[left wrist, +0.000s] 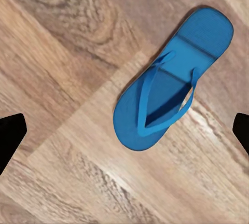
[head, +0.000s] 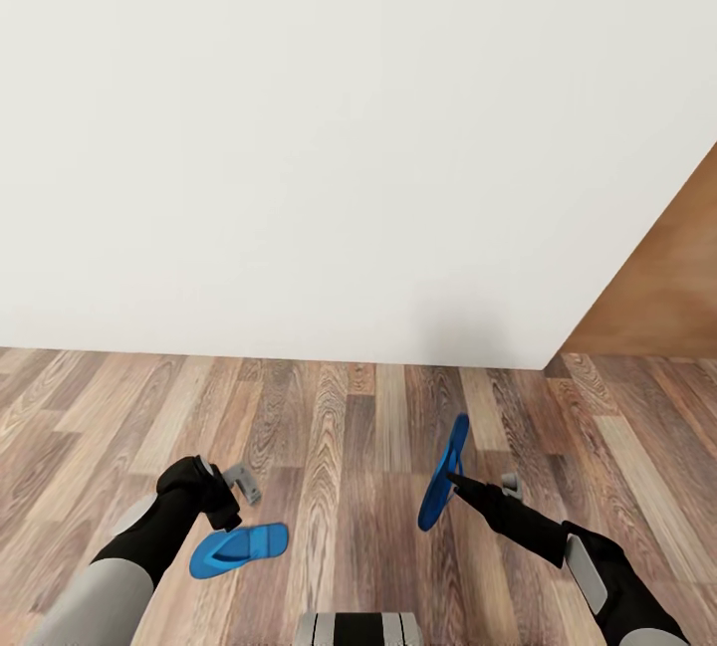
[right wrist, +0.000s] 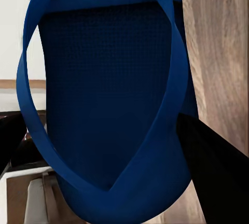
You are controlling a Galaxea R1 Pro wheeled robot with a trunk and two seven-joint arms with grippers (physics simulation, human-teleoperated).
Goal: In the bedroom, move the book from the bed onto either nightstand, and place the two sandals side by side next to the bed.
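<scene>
One bright blue sandal [head: 239,548] lies flat, straps up, on the wood plank floor [head: 339,427], just below my left gripper [head: 237,493]. In the left wrist view this sandal [left wrist: 171,81] sits on the planks between the two widely spread black fingertips [left wrist: 10,138], so the left gripper [left wrist: 124,133] is open above it. The other sandal [head: 445,472] hangs on edge above the floor with my right gripper [head: 460,480] shut on it. Up close, that sandal [right wrist: 104,89] hangs between the dark fingers [right wrist: 212,177]. The book, the bed and the nightstand are out of view.
A plain white wall [head: 329,128] stands straight ahead, meeting the floor a short way beyond the grippers. A brown wooden surface [head: 662,278] angles in at the right. My own base [head: 357,629] shows at the bottom edge.
</scene>
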